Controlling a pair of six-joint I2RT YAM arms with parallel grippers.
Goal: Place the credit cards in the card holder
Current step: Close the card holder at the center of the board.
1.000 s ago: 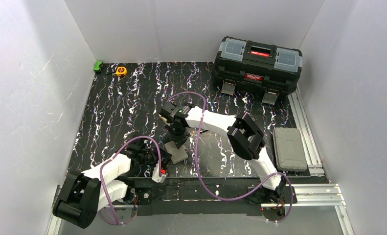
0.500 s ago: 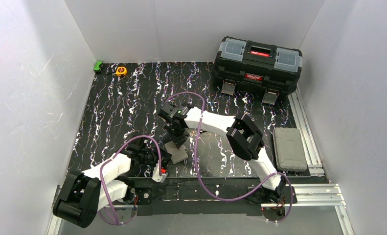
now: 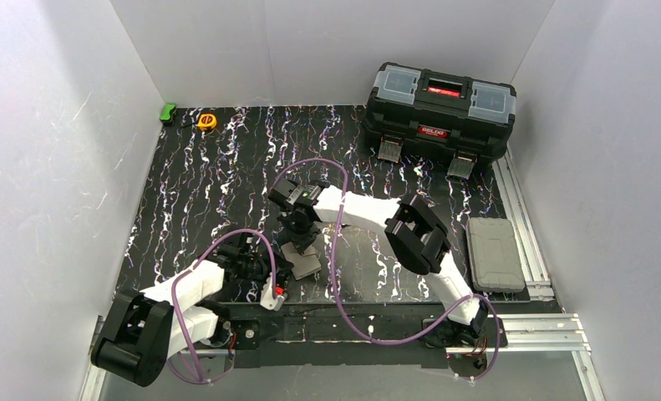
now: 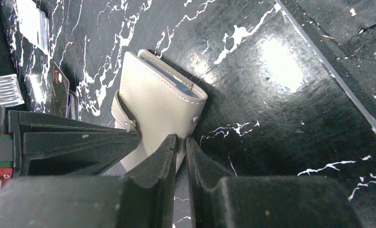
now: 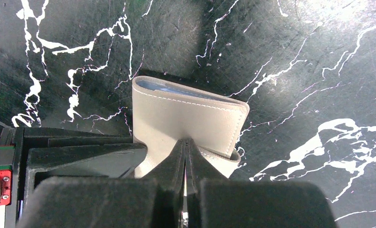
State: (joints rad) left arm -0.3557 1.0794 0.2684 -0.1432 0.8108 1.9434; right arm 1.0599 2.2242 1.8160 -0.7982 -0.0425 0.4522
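Two grippers, one card holder by the tabletop's near edge | my left gripper pinches its side to steady it | my right gripper, pressed together, pokes the cover, I think to open it.

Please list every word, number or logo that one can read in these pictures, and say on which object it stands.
Nothing reads clearly.
Red label on the toolbox: white lettering, too blurred to read.
Dark card beside the card holder: orange mark, too small to read.
Card holder: no print visible.
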